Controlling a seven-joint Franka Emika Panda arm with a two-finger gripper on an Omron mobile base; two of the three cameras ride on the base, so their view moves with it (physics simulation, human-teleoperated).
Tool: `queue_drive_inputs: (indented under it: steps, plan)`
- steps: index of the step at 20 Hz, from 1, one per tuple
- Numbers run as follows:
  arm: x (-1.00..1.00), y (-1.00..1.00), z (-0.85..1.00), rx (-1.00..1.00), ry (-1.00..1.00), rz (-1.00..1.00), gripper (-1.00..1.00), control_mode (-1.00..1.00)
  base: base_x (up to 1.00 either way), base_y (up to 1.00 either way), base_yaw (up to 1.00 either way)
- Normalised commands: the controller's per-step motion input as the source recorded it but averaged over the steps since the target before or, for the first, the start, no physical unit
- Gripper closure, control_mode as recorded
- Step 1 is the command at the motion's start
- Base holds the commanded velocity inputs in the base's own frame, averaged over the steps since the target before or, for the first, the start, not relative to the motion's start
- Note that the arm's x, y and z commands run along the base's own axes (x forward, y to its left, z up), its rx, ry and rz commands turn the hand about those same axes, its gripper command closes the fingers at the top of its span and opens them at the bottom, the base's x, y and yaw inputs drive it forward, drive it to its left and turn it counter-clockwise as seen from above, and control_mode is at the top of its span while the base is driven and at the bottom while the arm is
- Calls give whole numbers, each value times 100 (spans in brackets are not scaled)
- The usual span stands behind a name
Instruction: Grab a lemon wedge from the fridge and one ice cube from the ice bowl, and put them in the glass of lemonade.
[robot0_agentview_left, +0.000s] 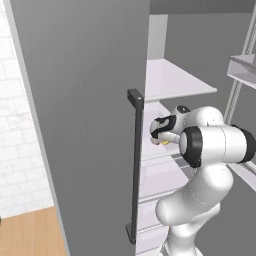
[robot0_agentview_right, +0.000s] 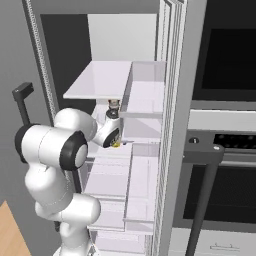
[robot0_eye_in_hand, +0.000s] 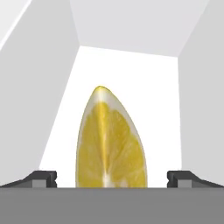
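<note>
The fridge (robot0_agentview_left: 85, 125) stands open, with white shelves (robot0_agentview_right: 100, 80) inside. My gripper (robot0_eye_in_hand: 111, 177) reaches into the middle shelf and is open. The bright yellow lemon wedge (robot0_eye_in_hand: 111, 140) lies on the white shelf floor between its two dark fingertips (robot0_eye_in_hand: 43, 178), with a gap on each side. From the base the wedge is a small yellow spot under the hand (robot0_agentview_left: 164, 142) (robot0_agentview_right: 116, 145). The ice bowl and the glass of lemonade are out of view.
The left fridge door with its dark bar handle (robot0_agentview_left: 135, 165) stands close on the arm's left. The right door's bins (robot0_agentview_right: 145, 100) are close on its right. Beyond them is the black-fronted oven tower (robot0_agentview_right: 225, 75). Drawers (robot0_agentview_right: 107, 180) sit below the shelf.
</note>
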Motion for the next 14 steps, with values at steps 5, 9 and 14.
queue_drive_inputs:
  steps: [5, 9, 14]
  plan:
    - [0, 0, -19, 0, 0, 0, 100, -100, 0, 0, 0]
    - [0, 1, -5, 0, 1, 0, 100, -100, 0, 0, 0]
    - [-10, 0, 2, 0, -2, 0, 100, -100, 0, 0, 0]
